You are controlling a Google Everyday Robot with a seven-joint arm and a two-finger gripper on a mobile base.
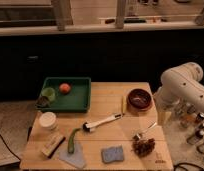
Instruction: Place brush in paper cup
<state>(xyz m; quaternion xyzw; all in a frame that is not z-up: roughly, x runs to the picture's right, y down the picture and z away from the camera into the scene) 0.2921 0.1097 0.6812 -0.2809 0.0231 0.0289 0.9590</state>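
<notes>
Across the middle of the view, a pale wooden surface [110, 100] carries everything. Off its right edge stands the white robot arm [182, 82], and the pincer [164, 111] at its lower end hangs just beyond that edge, beside the dark red bowl [140, 98] in the back right corner; I cannot tell whether it is wide or narrow, and it holds nothing that can be seen. A green tray [79, 99] fills the back left corner. Near the front edge, left of centre, lies a grey cloth [75, 157], with a blue sponge [112, 154] to its right. The brush [102, 121] lies flat at the centre of the surface, black head toward the left, white handle slanting to the back right. The paper cup [48, 120] stands upright by the left edge, well apart from the brush. A tan block [53, 144] sits toward the front left corner, a green vegetable [72, 140] just beside it. A brown cluster [143, 146] and a metal scoop [143, 132] lie near the front right corner. Inside the tray are a small green cup [48, 93] and an orange fruit [65, 88].
</notes>
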